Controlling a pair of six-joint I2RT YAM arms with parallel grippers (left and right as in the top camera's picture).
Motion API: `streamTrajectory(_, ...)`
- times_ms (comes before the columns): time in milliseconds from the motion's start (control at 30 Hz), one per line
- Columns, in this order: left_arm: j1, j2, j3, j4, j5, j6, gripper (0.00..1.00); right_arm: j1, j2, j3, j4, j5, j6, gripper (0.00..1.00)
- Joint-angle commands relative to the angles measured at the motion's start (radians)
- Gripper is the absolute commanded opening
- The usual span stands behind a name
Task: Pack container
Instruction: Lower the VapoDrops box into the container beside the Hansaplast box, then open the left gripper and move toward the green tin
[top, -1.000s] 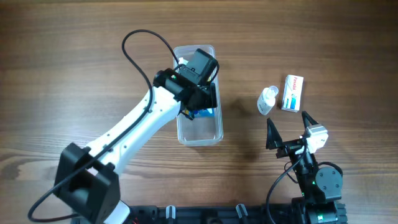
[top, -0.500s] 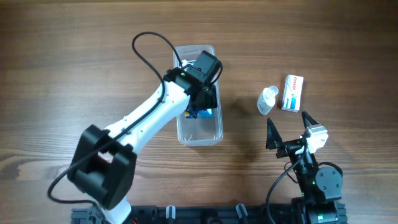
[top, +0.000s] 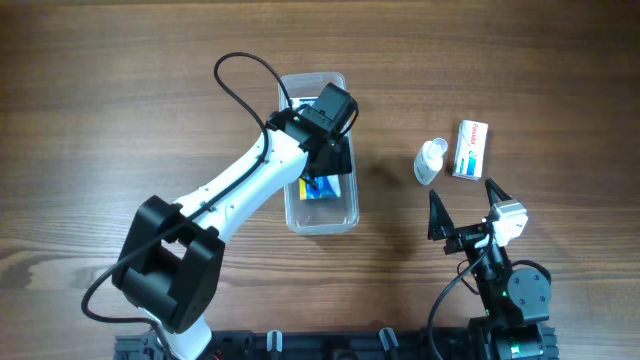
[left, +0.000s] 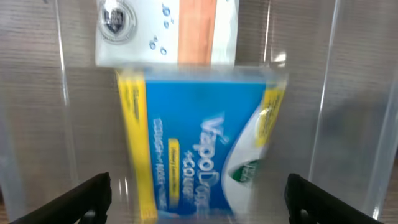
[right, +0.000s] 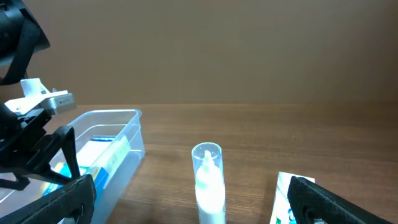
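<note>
- Container (top: 325, 215) lies mid-table (top: 120, 100), well left of right gripper (top: 463, 207), which is at the near edge, jaws wide, empty.
- Left gripper (left: 198, 194) is directly over the container's interior, fingers spread wide.
- Blue box (left: 199, 149) lies on the container floor below it, white box (left: 168, 31) beyond.

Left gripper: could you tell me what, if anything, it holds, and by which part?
Nothing: the left gripper hangs open over the blue box.

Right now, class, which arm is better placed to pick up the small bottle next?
Right. The right hand is open and faces the bottle close by, with nothing between them. The left hand is over the tub, farther away.
</note>
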Motion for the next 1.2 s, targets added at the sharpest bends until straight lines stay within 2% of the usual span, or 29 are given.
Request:
streamTrajectory(0,-0.002,0.010,0.010,0.003,-0.021,-0.010,0.91,-0.004,0.003,-0.001,0.004,-0.016,-0.018,1.00)
streamTrajectory(300,-0.002,0.009,0.011,0.003,-0.021,-0.010,0.75,-0.004,0.003,-0.001,0.004,-0.016,-0.018,1.00)
streamTrajectory(367,-0.002,0.009,0.011,0.003,-0.021,-0.010,0.66,-0.004,0.003,-0.001,0.004,-0.016,-0.018,1.00)
streamTrajectory(400,-0.002,0.009,0.011,0.003,-0.021,-0.010,0.58,-0.004,0.003,-0.001,0.004,-0.016,-0.018,1.00)
streamTrajectory(433,-0.002,0.009,0.011,0.003,-0.021,-0.010,0.46,-0.004,0.003,-0.001,0.004,-0.016,-0.018,1.00)
streamTrajectory(500,-0.002,0.009,0.011,0.004,-0.021,-0.010,0.14,-0.004,0.003,-0.001,0.004,-0.016,-0.018,1.00)
streamTrajectory(533,-0.002,0.009,0.011,0.005,-0.021,-0.010,0.04,-0.004,0.003,-0.001,0.004,-0.016,-0.018,1.00)
streamTrajectory(800,0.018,-0.030,0.019,0.003,-0.020,-0.009,0.04,-0.004,0.003,-0.001,0.004,-0.016,-0.018,1.00)
streamTrajectory(967,0.048,-0.121,0.027,-0.002,-0.011,-0.002,0.04,-0.004,0.003,-0.001,0.004,-0.016,-0.018,1.00)
streamTrajectory(1167,0.099,-0.256,0.027,-0.097,-0.021,0.001,0.08,-0.004,0.003,-0.001,0.004,-0.016,-0.018,1.00)
